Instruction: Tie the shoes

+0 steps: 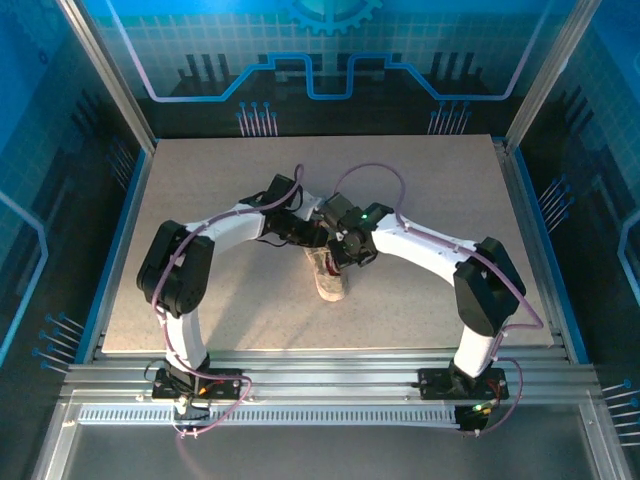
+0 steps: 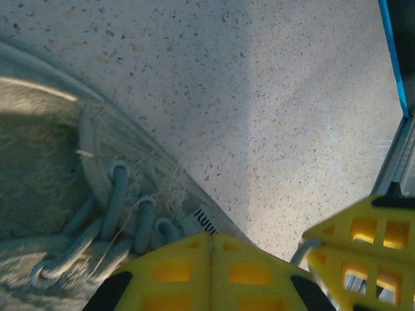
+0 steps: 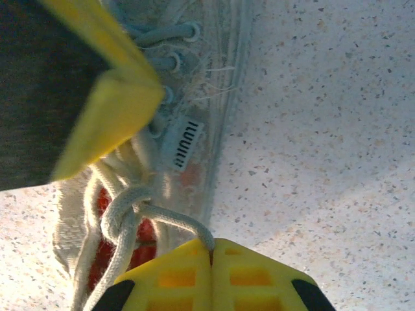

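The small whitish-grey sneaker (image 1: pixel 330 282) lies mid-table, heel toward the near edge, with both grippers meeting over its far end. In the right wrist view the sneaker (image 3: pixel 217 110) shows a red patch (image 3: pixel 146 234) inside and a knot (image 3: pixel 122 215) in its white laces. One lace (image 3: pixel 176 220) runs from the knot into my right gripper (image 3: pixel 212 243), which is shut on it. My left gripper (image 2: pixel 211 236) is shut just above the laced eyelets (image 2: pixel 120 194), with no lace visible between its jaws. One of its yellow fingers (image 3: pixel 120 97) hangs over the shoe's tongue. The right gripper (image 2: pixel 312 245) sits close beside it.
The speckled tabletop (image 1: pixel 200 200) spreads wide around the shoe on all sides. A blue edge strip (image 2: pixel 392 52) and metal rail border the table. Both arms (image 1: pixel 230 225) arch inward from their bases at the near edge.
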You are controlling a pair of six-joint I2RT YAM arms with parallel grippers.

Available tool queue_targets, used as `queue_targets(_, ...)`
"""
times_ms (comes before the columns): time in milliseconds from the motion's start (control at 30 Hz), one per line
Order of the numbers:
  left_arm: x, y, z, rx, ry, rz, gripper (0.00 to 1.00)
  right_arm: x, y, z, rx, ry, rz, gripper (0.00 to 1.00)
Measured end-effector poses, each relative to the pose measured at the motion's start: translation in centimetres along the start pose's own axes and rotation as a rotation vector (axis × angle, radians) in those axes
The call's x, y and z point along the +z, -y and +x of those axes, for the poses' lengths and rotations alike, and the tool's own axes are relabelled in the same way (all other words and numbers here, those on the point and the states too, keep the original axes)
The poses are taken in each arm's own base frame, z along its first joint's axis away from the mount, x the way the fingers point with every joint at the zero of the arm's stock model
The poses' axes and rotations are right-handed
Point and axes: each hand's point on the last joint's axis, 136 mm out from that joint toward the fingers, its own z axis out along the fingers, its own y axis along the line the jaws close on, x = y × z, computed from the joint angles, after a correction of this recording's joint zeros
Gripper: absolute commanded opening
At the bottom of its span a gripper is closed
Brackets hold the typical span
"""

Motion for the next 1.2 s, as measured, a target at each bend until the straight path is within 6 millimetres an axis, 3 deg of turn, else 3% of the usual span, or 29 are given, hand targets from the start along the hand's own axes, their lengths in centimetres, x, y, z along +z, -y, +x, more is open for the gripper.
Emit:
queue_targets(200,-1.8,0.4,-1.0,0.018,0.075,-0.023,0.0,0.1,1.1,-0.4,-0.049,-0.015,-0.031,0.0)
queue_targets(367,-2.6,0.3,-0.9,0.032,0.114,-0.045,0.0,-0.3,0.4,-1.1,-0.124,-0.006,-0.074,0.0)
queue_targets(833,-3.7,-3.3,3.2,-0.053,0.123,-0.141,0.0,1.4,-0.4,-2.4,-0.249,-0.03,-0.122,0.0)
queue_targets(1200,-4.6,-4.4,4.1,-0.067,0.174,-0.191,0.0,2.0,-0.4,-2.5,-0.32,-0.039,-0.134,0.0)
